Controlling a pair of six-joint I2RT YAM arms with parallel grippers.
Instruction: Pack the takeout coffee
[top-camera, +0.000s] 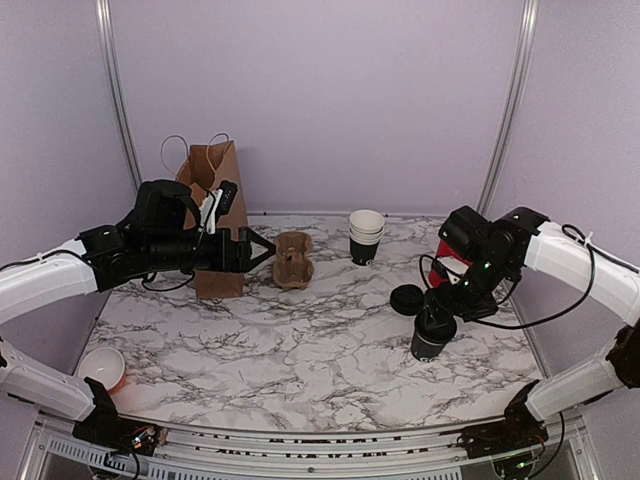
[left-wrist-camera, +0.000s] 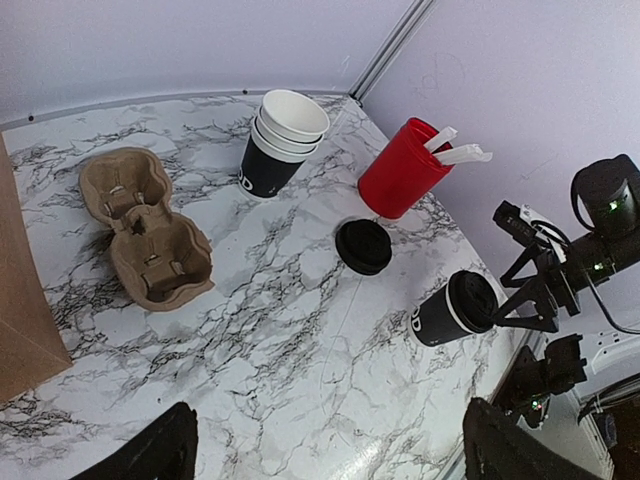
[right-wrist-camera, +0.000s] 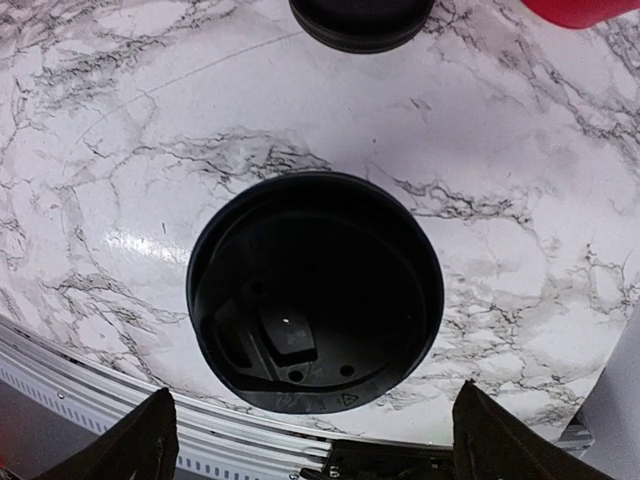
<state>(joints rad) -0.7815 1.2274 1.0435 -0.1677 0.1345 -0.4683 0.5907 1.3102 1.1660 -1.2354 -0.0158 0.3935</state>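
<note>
My right gripper (top-camera: 438, 312) hangs straight over the coffee cup (top-camera: 433, 340), jaws spread wide, nothing in them. In the right wrist view the cup sits dead ctr, seen from on top w/ its black lid on. My two fingers (right-wrist-camera: 140, 440) show at the bottom corners, one each side, both clear of it, no contact. The cup stands upright on the marble table (top-camera: 300, 350), front right area, near the table's right edge.

My left gripper (top-camera: 262, 250) is open too & empty, up in the air over the left side. It's just in front of the paper bag (top-camera: 212, 190), tips pointing toward the cardboard cup carrier (top-camera: 293, 260). The coffee is well apart from this one, across the table to the right. From the left wrist cam I see it off to the right w/ the other gripper right by it.

Other bits: a spare lid (top-camera: 406, 299) lies flat just behind-left of the coffee, near but not touching. A red cup (left-wrist-camera: 400, 168) w/ white sticks in it stands further back. A stack of cups (top-camera: 366, 236) is at the back, right of the carrier. The carrier lies just beside the bag.
</note>
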